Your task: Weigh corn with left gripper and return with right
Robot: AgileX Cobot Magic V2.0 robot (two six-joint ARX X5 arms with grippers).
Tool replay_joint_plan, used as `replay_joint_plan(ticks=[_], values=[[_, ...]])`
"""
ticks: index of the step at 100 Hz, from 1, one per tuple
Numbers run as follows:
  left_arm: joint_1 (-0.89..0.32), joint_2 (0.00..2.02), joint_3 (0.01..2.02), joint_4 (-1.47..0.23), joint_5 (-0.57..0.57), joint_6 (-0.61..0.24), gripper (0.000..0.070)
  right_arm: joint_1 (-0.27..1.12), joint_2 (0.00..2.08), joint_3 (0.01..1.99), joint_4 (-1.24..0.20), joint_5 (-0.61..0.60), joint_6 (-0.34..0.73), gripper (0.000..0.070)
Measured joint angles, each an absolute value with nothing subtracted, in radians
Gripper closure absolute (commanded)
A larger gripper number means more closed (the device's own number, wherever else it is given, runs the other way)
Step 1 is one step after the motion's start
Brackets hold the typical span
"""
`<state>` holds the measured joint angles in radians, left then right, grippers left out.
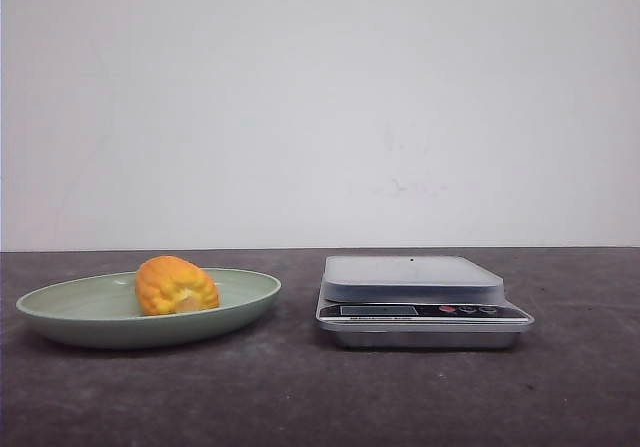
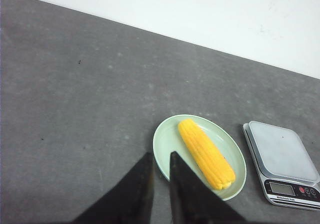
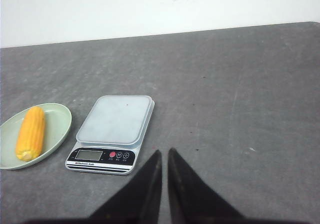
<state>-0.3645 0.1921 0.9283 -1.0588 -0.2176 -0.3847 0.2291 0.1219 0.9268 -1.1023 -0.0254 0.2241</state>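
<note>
Nearest the front camera lay the bare dark worktop point(image 1: 300, 397), with the green plate point(image 1: 60, 317) standing on it at left and the kitchen scale point(image 1: 420, 302) just beside it at right, the two close but apart.

The corn point(image 1: 176, 285) lay on its side in the plate, cut end toward the front camera. The wrist views showed it to be a full, long cob rather than a stub, set lengthwise across the dish. The scale platform was unloaded; the display could not be read.

Judgement: the task had not begun, and the step in hand was the left arm's reach for the corn. To do it well, the left hand should open wider than the cob's thickness, come down from above across its middle, and close squarely over the kernel rows. The fingers should stay clear of the plate rim, since a glancing touch could roll the cob or shift the dish toward the scale.

The left hand point(image 2: 161, 184) hung above the worktop near the plate's edge, its fingers point(image 2: 142, 184) drawn to a narrow gap, holding and touching nothing.

The right hand point(image 3: 164, 179) hung on the near side of the scale, likewise nearly closed, holding and touching nothing.
</note>
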Motion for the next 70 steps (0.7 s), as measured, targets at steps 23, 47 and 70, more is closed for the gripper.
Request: replay_joint_plan(ticks=[23,47,70], values=[[-0.355,0.189,0.927,-1.057,-0.218,-0.384,0.0684,0.229,0.122,0.927,-1.102,-0.025,0.224,0.0685],[-0.168,0.167,0.663,-0.584,-0.167,-0.251,0.0684,0.229,0.122,0.927,-1.102,-0.025,0.224,0.0685],[-0.010,0.093,0.241,-0.120,0.018,-0.177,0.0684,0.229,0.122,0.927,-1.102,-0.025,0.224,0.0685]])
